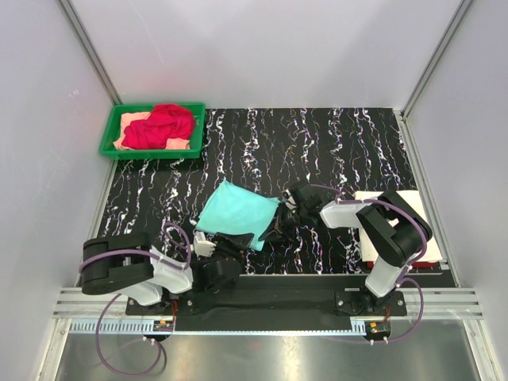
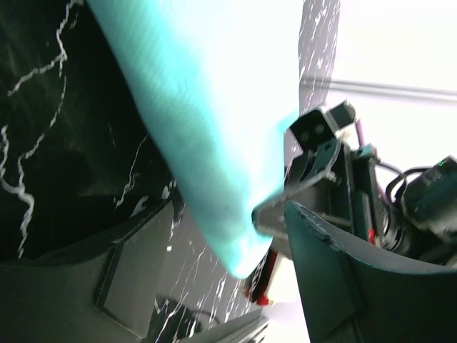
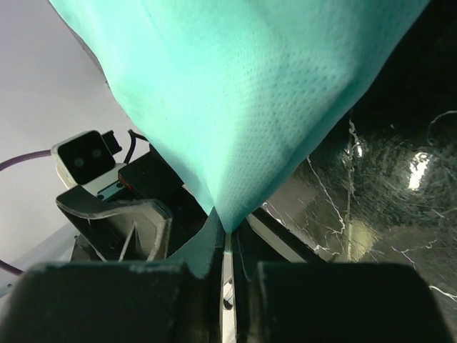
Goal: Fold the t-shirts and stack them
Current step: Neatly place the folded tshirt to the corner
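The mint-teal t-shirt (image 1: 236, 211) lies folded in the middle of the black marbled table. My right gripper (image 1: 275, 228) is shut on its near right corner; the right wrist view shows the cloth (image 3: 243, 93) running down into the closed jaws (image 3: 228, 234). My left gripper (image 1: 236, 241) is at the same near edge, open. In the left wrist view the teal corner (image 2: 214, 128) hangs between its spread fingers (image 2: 136, 268) without being pinched. A red t-shirt (image 1: 161, 125) lies crumpled on a peach one (image 1: 132, 122) in the green tray. A cream-white folded shirt (image 1: 390, 208) lies at the right.
The green plastic tray (image 1: 107, 147) stands at the far left corner. A red edge (image 1: 405, 264) shows under the white shirt at the right. Grey walls enclose the table. A metal rail (image 1: 262, 305) runs along the near edge by the arm bases.
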